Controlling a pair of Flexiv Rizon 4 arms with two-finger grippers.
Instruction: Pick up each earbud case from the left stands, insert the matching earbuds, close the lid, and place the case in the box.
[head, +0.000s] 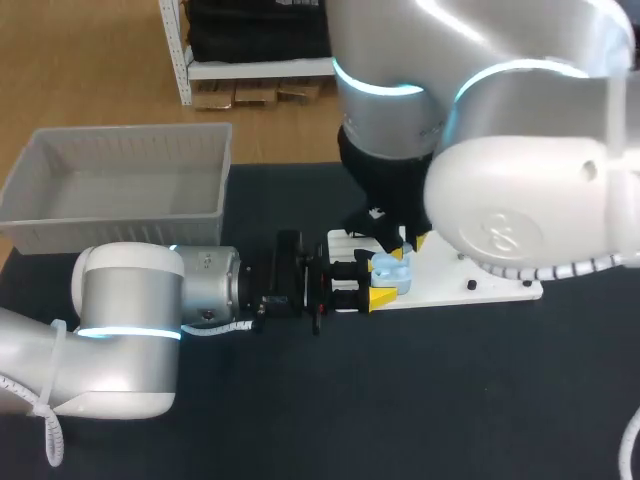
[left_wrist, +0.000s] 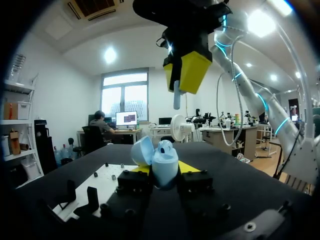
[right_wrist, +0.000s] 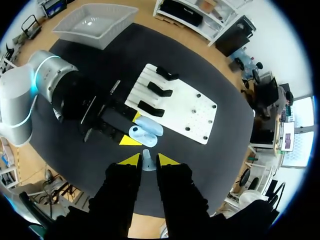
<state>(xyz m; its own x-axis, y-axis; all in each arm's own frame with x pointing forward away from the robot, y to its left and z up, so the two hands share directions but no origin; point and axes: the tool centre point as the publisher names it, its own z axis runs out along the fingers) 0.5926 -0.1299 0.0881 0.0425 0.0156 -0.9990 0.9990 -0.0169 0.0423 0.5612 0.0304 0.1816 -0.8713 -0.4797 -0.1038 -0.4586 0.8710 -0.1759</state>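
A light blue earbud case (left_wrist: 164, 161) with its lid open is held level between the yellow tips of my left gripper (left_wrist: 165, 172), which is shut on it. In the head view the earbud case (head: 392, 268) sits at the near edge of the white stand board (head: 480, 285). My right gripper (right_wrist: 148, 160) hangs straight above the case and is shut on a pale blue earbud (right_wrist: 146, 162). From the left wrist view the earbud's stem (left_wrist: 176, 100) points down at the open case, a short way above it. The grey box (head: 120, 185) stands at the back left.
Three black stands (right_wrist: 160, 90) sit on the left end of the white board (right_wrist: 190, 110), with nothing on them. The right arm's large body (head: 520, 200) overhangs the board's right part. Dark table mat (head: 400, 400) stretches in front.
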